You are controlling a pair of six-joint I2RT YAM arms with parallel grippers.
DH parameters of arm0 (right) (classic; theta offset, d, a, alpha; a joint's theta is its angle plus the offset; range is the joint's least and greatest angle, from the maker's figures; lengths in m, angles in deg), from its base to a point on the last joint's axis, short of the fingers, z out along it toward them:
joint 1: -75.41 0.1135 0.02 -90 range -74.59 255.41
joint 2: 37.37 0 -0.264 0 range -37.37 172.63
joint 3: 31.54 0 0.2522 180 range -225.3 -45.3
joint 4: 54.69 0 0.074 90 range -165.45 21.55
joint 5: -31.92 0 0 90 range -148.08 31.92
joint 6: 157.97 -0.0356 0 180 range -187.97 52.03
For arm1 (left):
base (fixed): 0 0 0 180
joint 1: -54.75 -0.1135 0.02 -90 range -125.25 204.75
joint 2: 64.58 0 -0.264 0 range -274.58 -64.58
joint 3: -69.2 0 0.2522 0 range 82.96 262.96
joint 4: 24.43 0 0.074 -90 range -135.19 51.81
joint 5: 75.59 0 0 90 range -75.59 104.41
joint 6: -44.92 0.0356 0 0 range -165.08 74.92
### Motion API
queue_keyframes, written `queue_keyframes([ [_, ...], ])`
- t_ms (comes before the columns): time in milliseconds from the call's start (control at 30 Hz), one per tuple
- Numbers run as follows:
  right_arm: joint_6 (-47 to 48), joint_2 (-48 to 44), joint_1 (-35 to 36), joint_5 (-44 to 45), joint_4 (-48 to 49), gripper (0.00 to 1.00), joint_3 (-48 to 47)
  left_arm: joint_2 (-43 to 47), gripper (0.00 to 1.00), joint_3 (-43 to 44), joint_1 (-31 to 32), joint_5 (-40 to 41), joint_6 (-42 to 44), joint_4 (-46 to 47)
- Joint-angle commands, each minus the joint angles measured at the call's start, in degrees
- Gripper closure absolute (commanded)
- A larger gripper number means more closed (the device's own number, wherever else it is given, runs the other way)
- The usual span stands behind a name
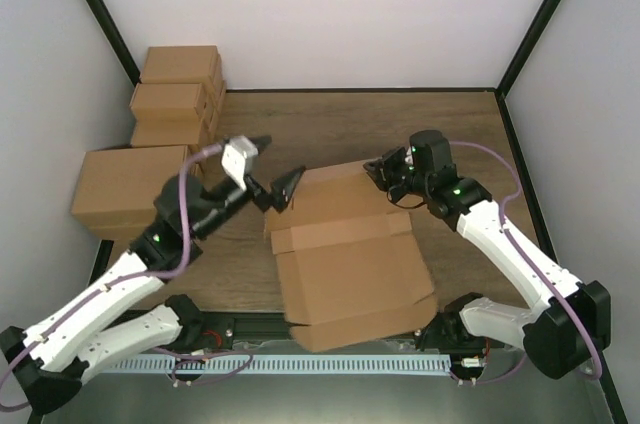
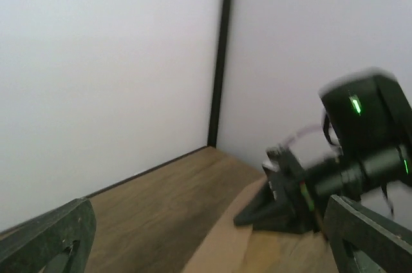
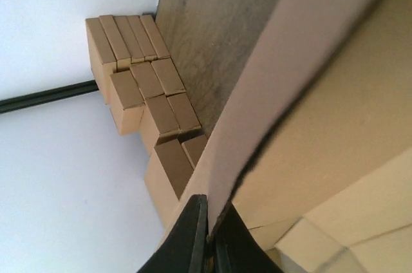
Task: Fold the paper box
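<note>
The paper box (image 1: 345, 254) lies in the middle of the table as a wide brown cardboard piece with creased panels, its front edge reaching the near rail. My right gripper (image 1: 388, 176) is shut on the far right edge of the paper box (image 3: 309, 93); in the right wrist view the black fingertips (image 3: 193, 234) pinch a thin flap. My left gripper (image 1: 274, 166) stands open just off the box's far left corner, touching nothing. In the left wrist view its fingers (image 2: 51, 234) are spread wide, with the cardboard (image 2: 225, 247) and the right gripper (image 2: 277, 202) beyond them.
Brown cartons (image 1: 180, 94) are stacked at the back left against the wall, with a larger carton (image 1: 125, 189) in front of them. The same cartons (image 3: 148, 93) show in the right wrist view. White walls with black corner posts (image 2: 219, 60) close the table in.
</note>
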Motion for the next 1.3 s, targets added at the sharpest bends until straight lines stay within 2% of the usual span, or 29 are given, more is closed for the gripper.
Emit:
queue_keyframes([
  [0,9.8,1.1,2.1,4.7,4.8,0.99,-2.3,-11.5,0.0,19.8,-1.6,9.0,-16.3,-30.0],
  [67,11.5,0.9,3.4,5.4,6.7,0.99,-0.7,-17.6,0.0,28.4,-2.2,5.6,-16.1,-38.2],
  [133,13.5,0.0,4.6,6.4,9.8,0.99,2.1,-21.6,0.0,31.9,-4.3,0.9,-16.3,-41.4],
  [233,16.8,-1.9,6.6,9.7,11.7,0.99,4.7,-25.0,0.0,33.6,-7.7,-2.2,-16.7,-42.6],
  [333,19.0,-3.6,7.0,9.1,14.4,0.99,8.4,-27.4,0.0,33.3,-9.4,-8.2,-12.3,-41.6],
  [567,19.6,-9.3,6.9,0.4,28.9,0.99,22.1,-36.3,0.02,35.2,-9.5,-18.9,-5.6,-43.2],
  [700,16.2,-10.0,7.0,-3.9,40.4,0.99,28.7,-37.3,0.04,38.7,-9.5,-15.2,-4.3,-46.8],
  [867,15.5,-6.4,6.9,-3.3,43.4,0.99,25.2,-35.1,0.0,43.5,-11.0,-7.5,-6.2,-50.7],
  [1033,14.1,-2.9,7.0,-3.7,49.5,0.99,19.8,-33.5,0.0,46.9,-19.5,-12.2,-7.2,-53.8],
  [1167,10.8,0.7,7.4,-4.0,51.2,0.99,18.6,-32.5,0.0,48.4,-20.7,-11.1,-2.7,-56.1],
  [1267,8.3,4.2,8.2,-5.0,59.9,0.99,22.4,-33.0,0.0,47.8,-20.7,-13.4,-0.4,-57.2],
])
